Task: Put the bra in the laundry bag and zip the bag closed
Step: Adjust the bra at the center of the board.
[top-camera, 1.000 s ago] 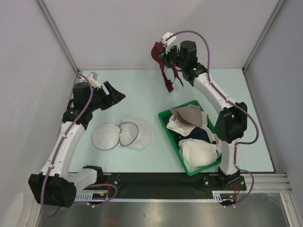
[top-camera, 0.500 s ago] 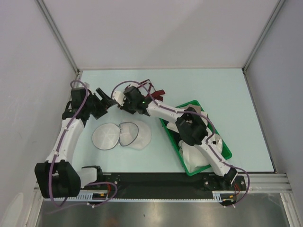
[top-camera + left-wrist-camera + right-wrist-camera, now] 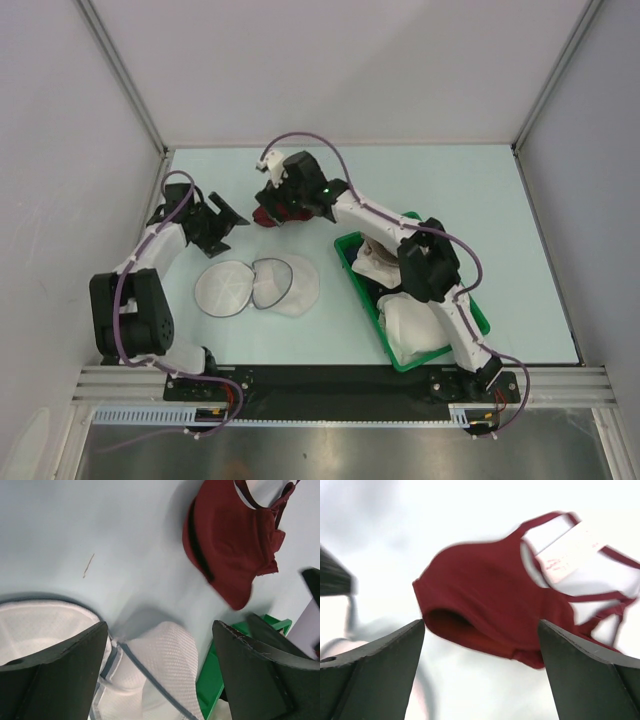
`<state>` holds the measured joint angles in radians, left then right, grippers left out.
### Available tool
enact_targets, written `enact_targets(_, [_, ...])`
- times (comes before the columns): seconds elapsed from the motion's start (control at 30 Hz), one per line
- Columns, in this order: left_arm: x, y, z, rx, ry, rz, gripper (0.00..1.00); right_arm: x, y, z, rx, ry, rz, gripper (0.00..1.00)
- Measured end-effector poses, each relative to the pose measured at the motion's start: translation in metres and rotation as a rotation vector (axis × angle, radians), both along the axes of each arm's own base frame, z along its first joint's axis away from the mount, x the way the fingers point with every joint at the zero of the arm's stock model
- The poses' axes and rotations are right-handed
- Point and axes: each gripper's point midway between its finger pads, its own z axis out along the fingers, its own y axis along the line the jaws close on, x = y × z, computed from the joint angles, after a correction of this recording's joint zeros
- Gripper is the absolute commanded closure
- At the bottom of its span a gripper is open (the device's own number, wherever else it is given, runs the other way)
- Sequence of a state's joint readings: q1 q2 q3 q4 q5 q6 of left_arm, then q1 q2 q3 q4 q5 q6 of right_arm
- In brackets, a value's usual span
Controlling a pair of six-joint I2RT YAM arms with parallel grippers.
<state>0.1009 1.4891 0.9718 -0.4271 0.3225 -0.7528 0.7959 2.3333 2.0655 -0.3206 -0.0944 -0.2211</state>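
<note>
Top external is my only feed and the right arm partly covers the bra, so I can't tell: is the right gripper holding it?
Observer: No. The right wrist view shows the right gripper open, the bra beyond its fingers, not between them.
Operator: Then is it bagged?
Observer: No. The left wrist view shows it on the table, apart from the laundry bag.

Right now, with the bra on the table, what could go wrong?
The bra lies crumpled beyond the bag, not in it; a grasp may catch only a strap and leave the cups trailing. The left gripper and right gripper, both open, are close together, so they might collide. The bag is light mesh and may slide when pushed.
</note>
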Motion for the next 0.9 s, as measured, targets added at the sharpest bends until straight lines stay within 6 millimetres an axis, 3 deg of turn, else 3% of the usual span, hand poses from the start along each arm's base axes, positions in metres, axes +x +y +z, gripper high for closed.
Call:
enact_targets(0.17, [0.019,-0.007,-0.012,-0.028,0.017,-0.016,0.11,0.014,-0.022,0.068,0.205,0.070,-0.144,0.00])
enact_targets(0.27, [0.025,-0.017,-0.018,-0.052,0.023,-0.029,0.10,0.016,-0.042,0.096,0.328,0.135,-0.217,0.00])
enact_targets(0.33, [0.026,-0.023,-0.019,-0.062,0.028,-0.035,0.09,0.018,-0.056,0.104,0.392,0.186,-0.276,0.00])
enact_targets(0.43, [0.031,-0.034,-0.018,-0.079,0.028,-0.047,0.09,0.024,-0.076,0.101,0.491,0.290,-0.388,0.00])
enact_targets(0.57, [0.043,-0.044,-0.021,-0.098,0.030,-0.051,0.12,0.030,-0.093,0.073,0.575,0.445,-0.544,0.01])
enact_targets(0.8, [0.052,-0.063,-0.059,-0.113,0.120,-0.069,0.23,0.034,-0.095,0.060,0.691,0.583,-0.714,0.00])
enact_targets(0.9, [0.055,-0.070,-0.067,-0.133,0.144,-0.074,0.52,0.032,-0.098,0.046,0.711,0.628,-0.774,0.00])
